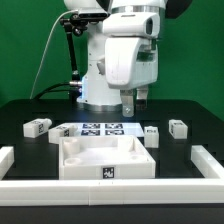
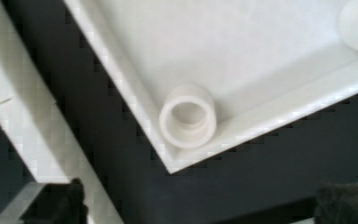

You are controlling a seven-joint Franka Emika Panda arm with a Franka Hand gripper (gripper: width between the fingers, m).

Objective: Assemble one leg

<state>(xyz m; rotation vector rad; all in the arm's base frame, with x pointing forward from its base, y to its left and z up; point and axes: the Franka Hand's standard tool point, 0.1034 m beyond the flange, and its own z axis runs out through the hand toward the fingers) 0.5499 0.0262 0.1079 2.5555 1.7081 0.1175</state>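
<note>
Looks barely begun to me. On the exterior view's left, the first leg (image 1: 38,127) lies loose on the bench (image 1: 20,112). In the middle, the tool (image 1: 133,102) hangs above the marker board (image 1: 100,128), spread open with nothing in it. Right of that, a second leg (image 1: 151,134) and a third leg (image 1: 178,127) sit loose too. The white tray (image 1: 75,165) up front shows an empty corner socket (image 2: 188,120), so I'd say grabbing, carrying and fitting are all still to do.
</note>
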